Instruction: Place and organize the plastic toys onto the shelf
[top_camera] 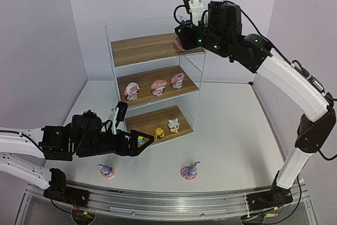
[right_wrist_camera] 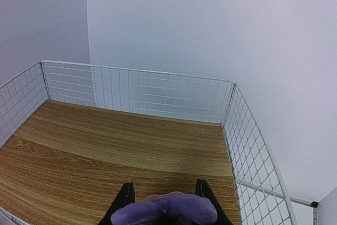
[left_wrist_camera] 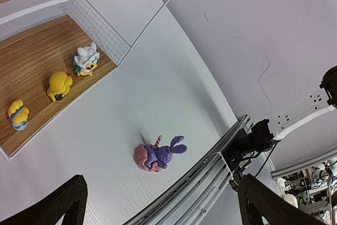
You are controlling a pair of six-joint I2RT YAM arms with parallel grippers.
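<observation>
The shelf (top_camera: 152, 49) stands at the back of the table. My right gripper (top_camera: 181, 39) is over the right front of the top board (right_wrist_camera: 121, 146), shut on a purple bunny (right_wrist_camera: 166, 212) with a pink base (top_camera: 180, 45). The middle tier holds three pink-and-white hatted figures (top_camera: 159, 86). The bottom tier holds three small yellow/white toys (top_camera: 173, 125), also in the left wrist view (left_wrist_camera: 59, 85). Two purple bunnies lie on the table, one at the front left (top_camera: 107, 170) and one at the front right (top_camera: 190, 170), the latter also in the left wrist view (left_wrist_camera: 158, 155). My left gripper (top_camera: 135, 127) is open and empty, left of the bottom tier.
A metal rail (top_camera: 174, 201) runs along the table's near edge. White wire-grid walls (right_wrist_camera: 158, 96) close the back and sides of the top tier. Purple walls surround the table.
</observation>
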